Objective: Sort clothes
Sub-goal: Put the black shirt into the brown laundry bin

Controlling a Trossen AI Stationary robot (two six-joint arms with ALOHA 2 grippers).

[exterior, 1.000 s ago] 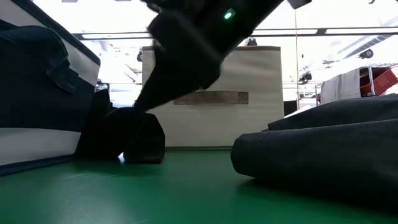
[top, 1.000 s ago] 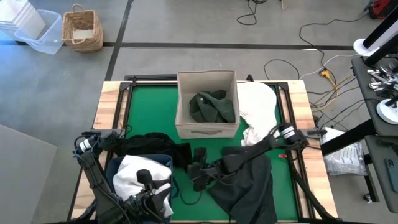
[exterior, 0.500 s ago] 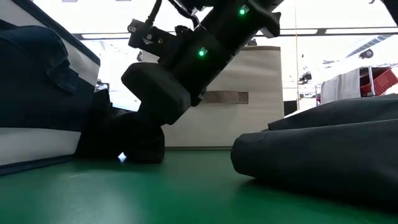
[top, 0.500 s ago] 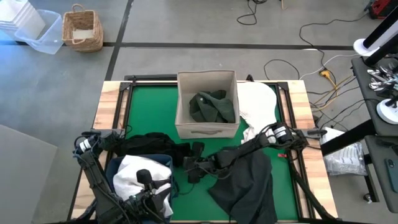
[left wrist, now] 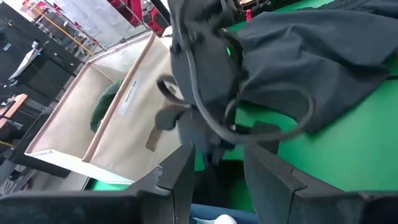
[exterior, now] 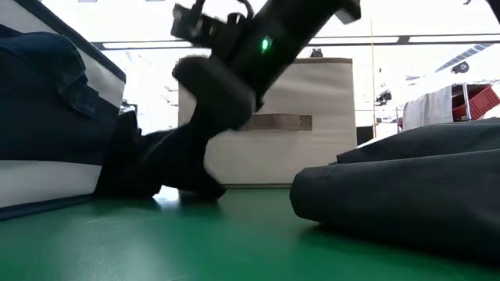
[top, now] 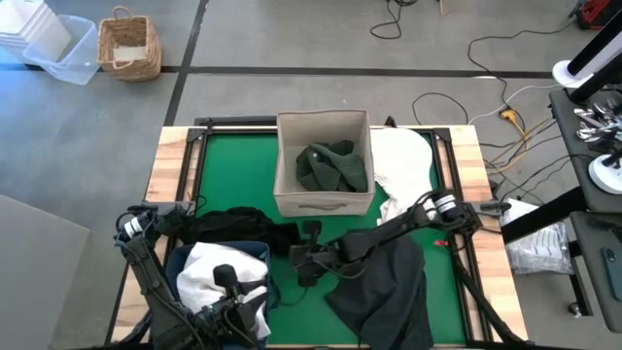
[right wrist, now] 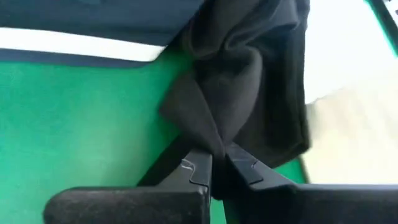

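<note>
Right wrist view shows the right gripper [right wrist: 216, 163] with its fingers pinched together on a fold of the black garment [right wrist: 249, 81], which bunches up from the green mat [right wrist: 74, 118] beside the navy blue bin [right wrist: 93, 25]. From above, that gripper [top: 296, 261] sits near the table's middle, at the edge of the black garment [top: 238, 226] that lies between the bin and the beige fabric box [top: 324, 162]. The left gripper [left wrist: 214, 177] hangs over the bin with its fingers apart and nothing between them. The beige fabric box holds a dark green garment [top: 332, 166]; the navy blue bin [top: 219, 282] holds a white garment [top: 206, 272]. A charcoal grey garment [top: 389, 292] spreads over the mat's near right part under the right arm, and another white garment [top: 403, 170] lies just right of the box. Beyond the wooden table edge [top: 165, 165], on the grey floor, stand a wicker basket [top: 127, 45] and a clear plastic tub [top: 60, 53], with cables [top: 466, 87] trailing to the right
</note>
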